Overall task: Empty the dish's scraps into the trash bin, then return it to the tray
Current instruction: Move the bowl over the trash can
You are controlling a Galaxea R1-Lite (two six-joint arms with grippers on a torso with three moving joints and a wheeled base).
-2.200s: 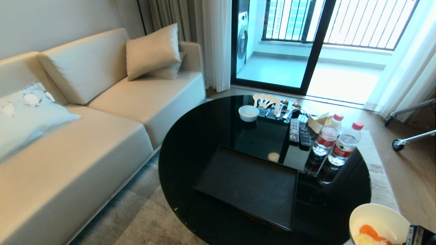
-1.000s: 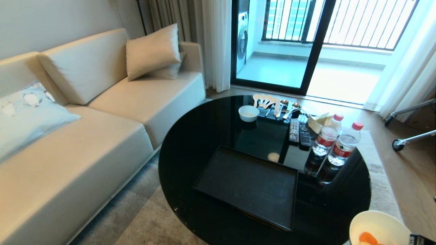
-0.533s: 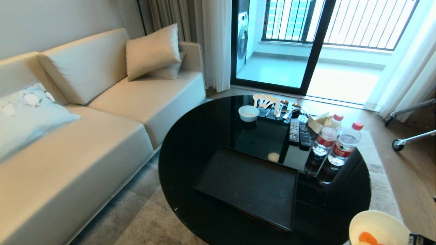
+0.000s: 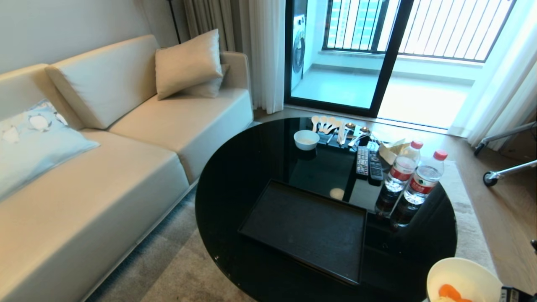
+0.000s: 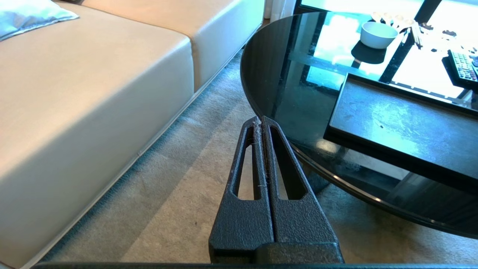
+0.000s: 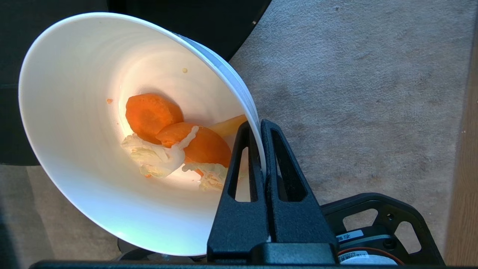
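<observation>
Right pincer (image 6: 260, 125) pinches dish (image 6: 93, 157) rim tight, scraps (image 6: 171, 145) inside, over carpet. Left pincer (image 5: 261, 120) closed, empty.

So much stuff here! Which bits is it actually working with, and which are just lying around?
In use: dish, scraps, right claw, tray.
Lying about: small bowl, spoons, remotes, two bottles, sofa.
</observation>
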